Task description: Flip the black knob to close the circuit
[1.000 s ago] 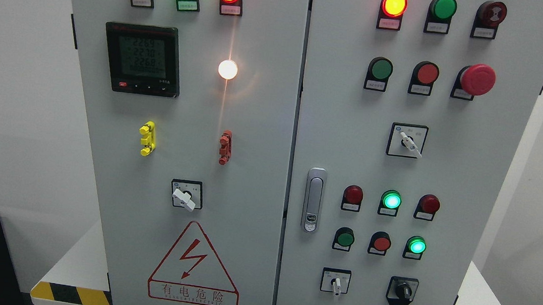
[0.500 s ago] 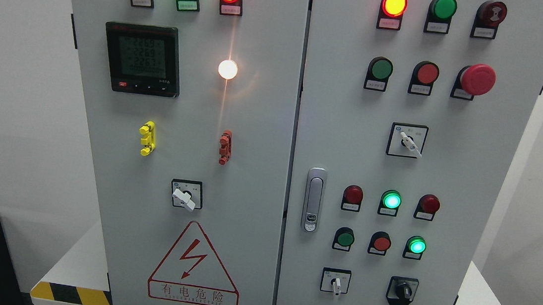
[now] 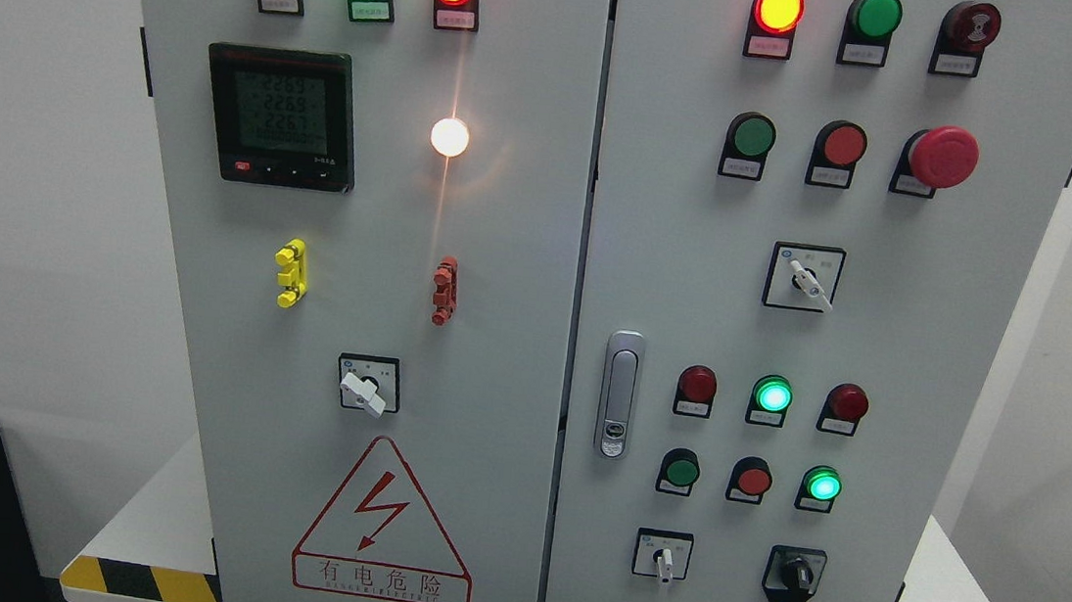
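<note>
**Spotter:** Where is the target sitting?

**Operator:** I'm looking at the black knob (image 3: 795, 572), low on the right door. Taking the silver door latch (image 3: 619, 394) as my landmark, the knob is lying below it and well off to its right, with the small white selector (image 3: 664, 555) sitting between the two, also below the latch.

**Spotter:** How is it going to handle?

**Operator:** I'm judging it as a rigid rotary switch on a black plate: hard plastic, small, probably stiff with a click, and fairly slick. I'm planning to pinch the raised bar across its face from both sides and twist, not push.

**Spotter:** And the hands?

**Operator:** Neither hand is showing, so I'm unable to say whether either one is released, clenched or holding anything. No arm is coming in from either lower corner.

**Spotter:** Anything hard to make out?

**Operator:** Plenty. The knob's pointer direction is blurring into its dark plate, so I'm not reading its current position. The labels are too small to read, and the cabinet's top and bottom are being cut off by the frame.
</note>
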